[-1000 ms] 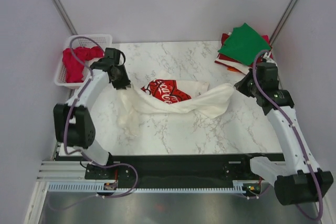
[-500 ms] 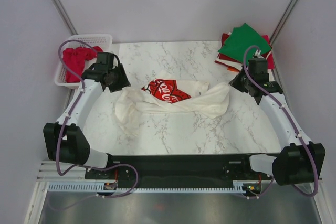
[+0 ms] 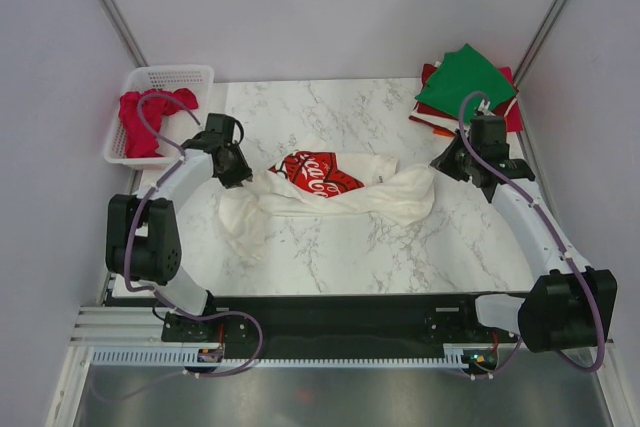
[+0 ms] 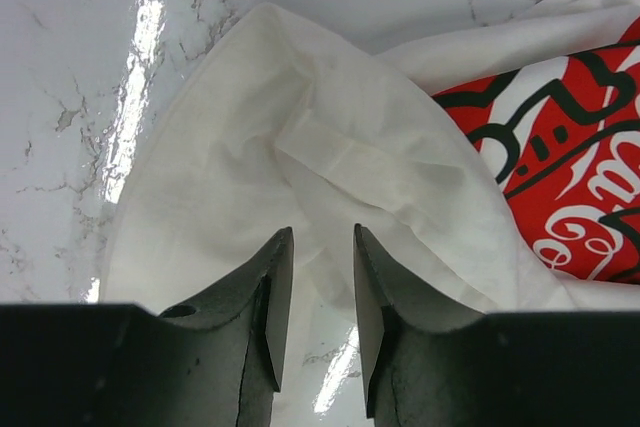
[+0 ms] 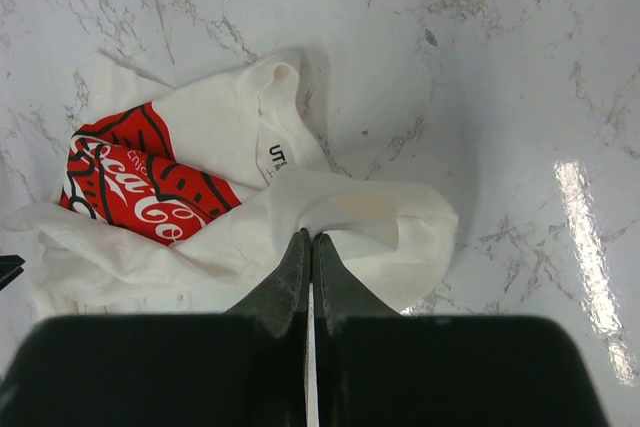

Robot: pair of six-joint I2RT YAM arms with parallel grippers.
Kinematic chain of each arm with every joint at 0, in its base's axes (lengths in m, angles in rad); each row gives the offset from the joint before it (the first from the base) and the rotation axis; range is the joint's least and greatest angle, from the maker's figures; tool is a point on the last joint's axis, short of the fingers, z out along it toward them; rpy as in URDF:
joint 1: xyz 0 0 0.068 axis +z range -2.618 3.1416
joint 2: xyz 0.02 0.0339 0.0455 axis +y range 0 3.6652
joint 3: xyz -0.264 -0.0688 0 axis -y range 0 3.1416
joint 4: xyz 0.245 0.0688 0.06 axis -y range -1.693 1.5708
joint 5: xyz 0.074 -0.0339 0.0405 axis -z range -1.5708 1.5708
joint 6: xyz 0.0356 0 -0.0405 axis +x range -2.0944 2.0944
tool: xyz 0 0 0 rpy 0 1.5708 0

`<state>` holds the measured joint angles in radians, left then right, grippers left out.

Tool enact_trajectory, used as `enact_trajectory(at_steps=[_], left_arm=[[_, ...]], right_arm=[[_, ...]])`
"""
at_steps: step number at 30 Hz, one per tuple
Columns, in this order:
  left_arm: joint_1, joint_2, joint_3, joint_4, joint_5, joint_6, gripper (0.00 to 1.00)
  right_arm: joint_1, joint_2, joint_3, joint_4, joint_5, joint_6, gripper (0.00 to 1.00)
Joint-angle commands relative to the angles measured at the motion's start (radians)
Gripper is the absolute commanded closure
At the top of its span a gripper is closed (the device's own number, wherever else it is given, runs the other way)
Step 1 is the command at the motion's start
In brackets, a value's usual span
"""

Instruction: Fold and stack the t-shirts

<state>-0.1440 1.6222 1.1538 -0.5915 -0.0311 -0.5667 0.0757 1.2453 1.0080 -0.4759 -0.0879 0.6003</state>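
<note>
Loosely crumpled, a red t-shirt (image 3: 140, 122) lies in the white basket (image 3: 205, 75), left of the cream t-shirt (image 3: 400, 192) bunched on the counter (image 3: 340, 247). The left fingers (image 4: 265, 297) stand parted over that shirt's left end, grasping nothing. The right fingers (image 5: 290, 277) are clenched on its right-end fold. A folded green t-shirt (image 3: 465, 82) tops a pile behind its right end.

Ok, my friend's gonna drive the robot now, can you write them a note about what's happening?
Left gripper: open, over the left end of the white shirt, holding nothing.
Right gripper: shut on the shirt's right end.
White shirt: bunched in a strip in the middle of the table, red logo facing up, not folded.
Red shirt: crumpled in the basket, back left.
Done: a folded pile at the back right, green shirt on top.
Left: spread, fold and stack the white shirt, then the red one.
</note>
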Motion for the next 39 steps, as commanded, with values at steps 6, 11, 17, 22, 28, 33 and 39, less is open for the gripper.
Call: enact_trajectory(at_steps=[6, 11, 17, 22, 28, 33, 39], left_arm=[[-0.006, 0.021, -0.040, 0.110, -0.056, -0.053, 0.62], [-0.005, 0.074, -0.008, 0.148, -0.072, -0.045, 0.62], [-0.006, 0.148, 0.035, 0.150, -0.058, -0.048, 0.62], [-0.006, 0.160, 0.038, 0.159, -0.075, -0.047, 0.62], [-0.006, 0.188, 0.044, 0.167, -0.085, -0.044, 0.67], [-0.006, 0.212, 0.070, 0.171, -0.089, -0.038, 0.89], [-0.008, 0.186, 0.072, 0.171, -0.066, -0.036, 0.98]], right_arm=[[-0.001, -0.001, 0.003, 0.034, -0.024, -0.030, 1.00], [-0.002, -0.001, -0.003, 0.036, -0.032, -0.034, 1.00], [-0.002, -0.003, -0.008, 0.031, -0.024, -0.037, 1.00], [-0.002, 0.005, -0.008, 0.031, -0.026, -0.037, 1.00], [-0.002, 0.009, -0.003, 0.033, -0.018, -0.042, 1.00], [-0.002, 0.023, -0.003, 0.031, -0.016, -0.040, 1.00], [-0.002, 0.026, 0.000, 0.031, -0.016, -0.039, 1.00]])
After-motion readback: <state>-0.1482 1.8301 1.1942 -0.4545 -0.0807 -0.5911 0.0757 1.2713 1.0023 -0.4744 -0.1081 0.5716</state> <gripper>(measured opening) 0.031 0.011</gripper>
